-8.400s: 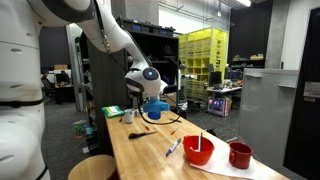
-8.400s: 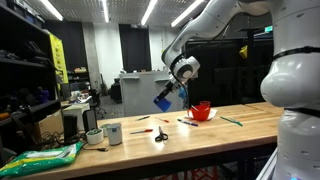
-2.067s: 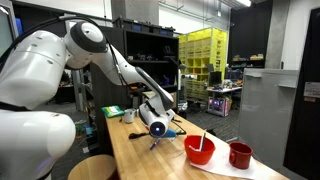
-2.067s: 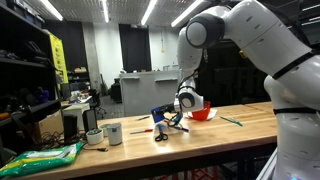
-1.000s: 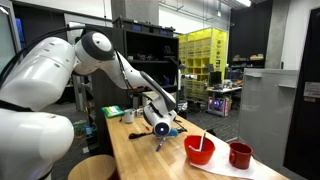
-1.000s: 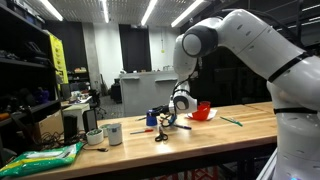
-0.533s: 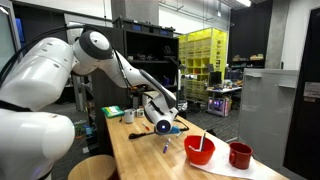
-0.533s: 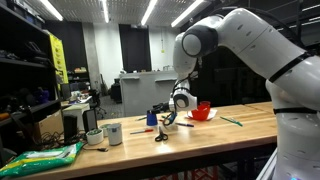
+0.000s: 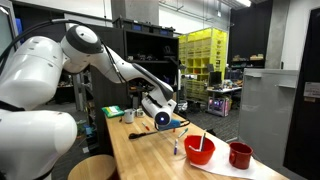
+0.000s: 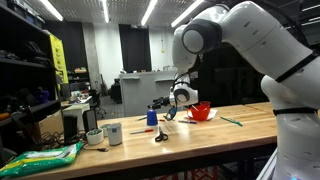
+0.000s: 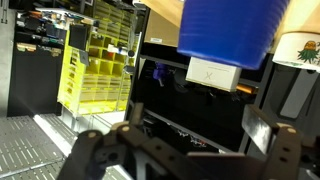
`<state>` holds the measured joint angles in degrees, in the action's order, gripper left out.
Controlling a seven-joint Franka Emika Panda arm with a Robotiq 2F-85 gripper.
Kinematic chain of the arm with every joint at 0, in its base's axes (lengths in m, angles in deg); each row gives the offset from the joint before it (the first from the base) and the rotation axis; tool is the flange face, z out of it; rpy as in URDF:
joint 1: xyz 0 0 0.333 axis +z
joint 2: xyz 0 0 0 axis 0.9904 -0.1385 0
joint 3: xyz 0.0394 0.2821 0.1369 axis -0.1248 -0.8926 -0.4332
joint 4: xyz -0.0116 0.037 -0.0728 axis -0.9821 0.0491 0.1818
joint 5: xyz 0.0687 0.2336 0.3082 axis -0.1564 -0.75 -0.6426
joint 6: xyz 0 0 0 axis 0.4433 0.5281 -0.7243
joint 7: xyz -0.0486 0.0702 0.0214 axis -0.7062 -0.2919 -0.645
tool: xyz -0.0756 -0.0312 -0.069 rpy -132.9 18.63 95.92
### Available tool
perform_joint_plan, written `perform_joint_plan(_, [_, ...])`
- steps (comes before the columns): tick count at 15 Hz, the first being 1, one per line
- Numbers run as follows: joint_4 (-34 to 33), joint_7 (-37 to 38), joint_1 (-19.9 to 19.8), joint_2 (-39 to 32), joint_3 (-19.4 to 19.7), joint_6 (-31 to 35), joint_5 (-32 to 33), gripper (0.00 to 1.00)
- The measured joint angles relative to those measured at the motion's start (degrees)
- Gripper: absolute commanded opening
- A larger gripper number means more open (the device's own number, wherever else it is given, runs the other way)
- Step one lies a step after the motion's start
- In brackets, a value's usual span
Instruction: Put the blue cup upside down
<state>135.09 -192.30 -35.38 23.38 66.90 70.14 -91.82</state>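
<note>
One large white robot arm [image 10: 235, 45] is seen bent down over a long light wooden table [image 9: 150, 160] in both exterior views. Towards one end of the table a wide red plastic bowl [image 9: 199, 151] with a thin stick in it is seen, and a dark red cup [image 9: 240, 155] is set just beside it. Near the other end a crumpled green bag [image 10: 40, 160] is laid, and a white mug [image 10: 113, 133] is placed between it and the arm. The small plain solid-blue plastic cup [image 10: 152, 116] is found standing on the table top, between the white mug and the red bowl and apart from both. It is seen upside down, with its rim on the table. The black two-fingered gripper [image 11: 192, 135] is held just above the blue cup's top, with its tips pointed level over it. In the wrist view its jaws are shown spread wide with nothing between them, and the blue cup is seen beyond the fingertips, not enclosed by them. No contact between gripper and cup can be made out.
</note>
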Motion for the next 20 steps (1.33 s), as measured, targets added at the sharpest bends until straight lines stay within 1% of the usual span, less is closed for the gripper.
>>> perform_joint_plan(2, [1.95, 0.01, 4.27, 0.28, 3.7, 0.06, -0.01, 1.0])
perform_joint_plan(3, [5.37, 0.11, 10.82, 0.79, 9.39, 0.49, -0.01, 1.0])
perform_joint_plan(20, [5.36, 0.1, 10.58, 0.73, 9.19, 0.07, 0.01, 1.0])
